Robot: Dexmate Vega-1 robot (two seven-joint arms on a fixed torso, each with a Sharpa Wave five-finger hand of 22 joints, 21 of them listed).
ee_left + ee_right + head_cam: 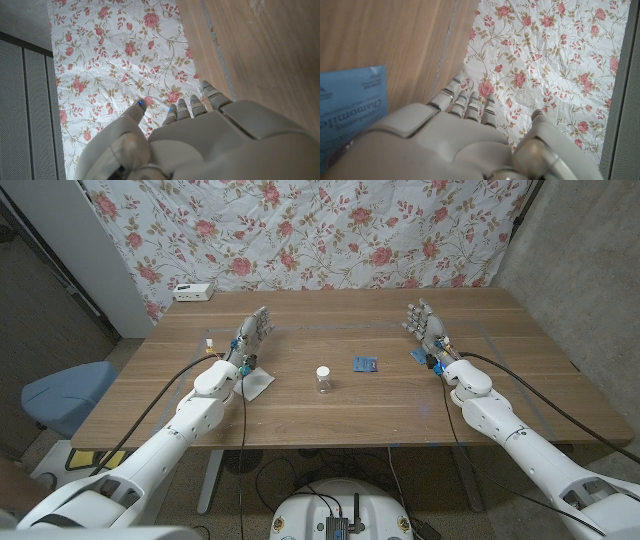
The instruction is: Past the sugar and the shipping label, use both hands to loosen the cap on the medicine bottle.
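While both my hands hold nothing, fingers apart, the medicine bottle (323, 378) stands upright (white cap on top) mid-table, between them: left hand (252, 334) somewhat nearer, right hand (427, 326) farther.

The bottle (323, 378) stands near the middle of the table (330, 425). Just to its right lies a packet (366, 363). A clear bag (254, 384) lies toward the left edge, beside the left hand (250, 333). Another packet (350, 110) lies by the right hand (426, 325). A box (192, 291) sits at the far left corner.
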